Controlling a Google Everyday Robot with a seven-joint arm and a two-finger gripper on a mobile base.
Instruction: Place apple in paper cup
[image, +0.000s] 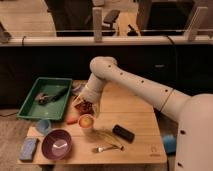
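Observation:
The paper cup (86, 126) stands on the wooden table (140, 117), left of its middle. The apple (86, 120) is yellow-orange and round, and it fills the cup's mouth. My gripper (90, 109) hangs at the end of the white arm, just above and slightly behind the cup, close to the apple. It does not touch the apple.
A reddish-brown item (82, 105) lies under my wrist. An orange-red item (72, 120) lies left of the cup. A light-blue cup (43, 126), a purple bowl (56, 144) and a blue sponge (28, 148) sit front left. A green tray (30, 103) stands far left, and a black block (123, 133) and a utensil (107, 147) lie to the front right.

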